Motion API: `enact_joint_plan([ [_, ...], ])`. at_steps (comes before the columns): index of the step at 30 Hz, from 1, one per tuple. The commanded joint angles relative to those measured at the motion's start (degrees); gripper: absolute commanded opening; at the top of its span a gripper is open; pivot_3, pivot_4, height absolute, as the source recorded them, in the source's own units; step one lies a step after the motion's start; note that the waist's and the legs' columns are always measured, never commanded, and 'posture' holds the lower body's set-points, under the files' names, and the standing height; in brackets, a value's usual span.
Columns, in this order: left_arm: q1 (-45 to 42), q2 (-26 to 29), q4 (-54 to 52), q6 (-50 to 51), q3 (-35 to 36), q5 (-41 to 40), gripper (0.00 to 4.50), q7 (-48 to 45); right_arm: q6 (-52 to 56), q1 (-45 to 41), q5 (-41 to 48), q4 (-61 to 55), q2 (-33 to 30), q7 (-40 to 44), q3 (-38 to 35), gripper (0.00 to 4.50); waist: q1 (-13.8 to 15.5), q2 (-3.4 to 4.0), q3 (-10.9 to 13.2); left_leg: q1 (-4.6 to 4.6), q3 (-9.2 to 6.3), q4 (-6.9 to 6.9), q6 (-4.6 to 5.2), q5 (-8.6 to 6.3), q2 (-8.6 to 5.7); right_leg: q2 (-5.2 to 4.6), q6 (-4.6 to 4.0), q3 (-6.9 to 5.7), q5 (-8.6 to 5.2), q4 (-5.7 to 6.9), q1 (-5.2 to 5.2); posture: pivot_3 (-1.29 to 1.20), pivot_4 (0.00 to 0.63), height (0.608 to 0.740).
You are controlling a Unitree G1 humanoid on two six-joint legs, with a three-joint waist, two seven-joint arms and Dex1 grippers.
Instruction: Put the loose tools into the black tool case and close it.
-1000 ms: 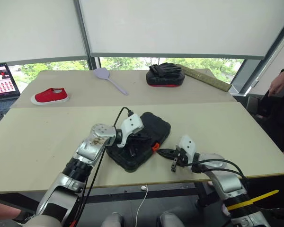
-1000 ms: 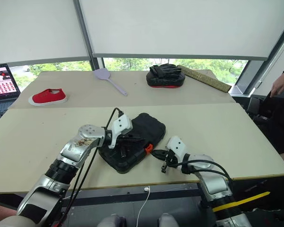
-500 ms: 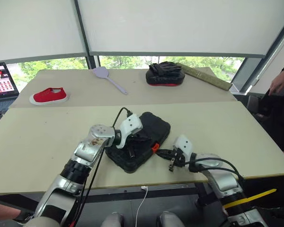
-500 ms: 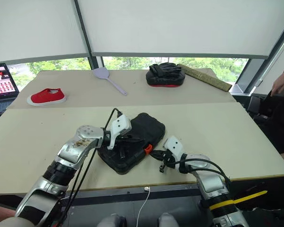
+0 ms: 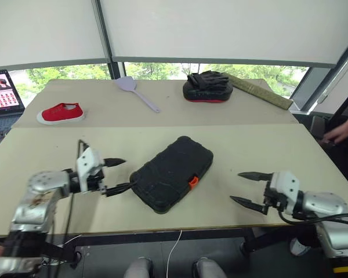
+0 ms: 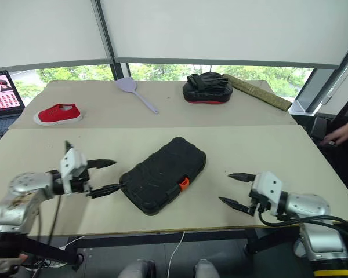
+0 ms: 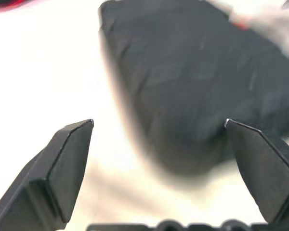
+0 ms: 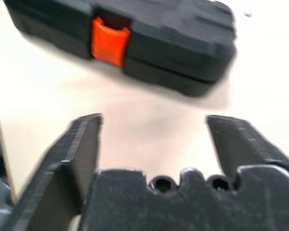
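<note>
The black tool case lies shut on the near worktop, its orange latch facing the near edge, so nothing inside can be seen. The left tool is spread wide just left of it, and the right tool is spread wide, well to the case's right, neither touching it.

No lettering, label, brand or number can be read anywhere. The laptop screen at the table's far left edge shows a grid of small reddish thumbnails — nothing on it is legible. The black tool case bears a textured lid and an orange latch — no readable marking on either.
</note>
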Motion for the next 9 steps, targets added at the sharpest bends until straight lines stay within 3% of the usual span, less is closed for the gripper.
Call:
enact_joint_plan([
  [1, 3.45, 1.58, 3.62, -9.83, 3.24, 2.14, 4.50, 0.23, -6.22, -0.62, -0.05, 3.96, -1.95, 1.88, -2.16, 4.44, 0.03, -0.05, 0.07, -0.01, 0.01, 0.00, 0.00, 0.00, 0.00, -0.02, -0.01, -0.02, 0.00, 0.00, -0.01, 0.00, 0.150, 0.740],
  [9, 6.64, 0.56, 5.36, -15.31, 5.19, 3.42, 4.50, 6.09, -10.18, -1.10, -0.21, 8.00, -2.04, 1.38, -2.12, 4.44, 0.96, -0.16, 0.22, -0.02, 0.21, 0.01, -0.38, -0.22, -0.03, -0.52, -0.03, -0.14, 0.12, 0.01, -0.03, 0.00, 0.150, 0.740],
])
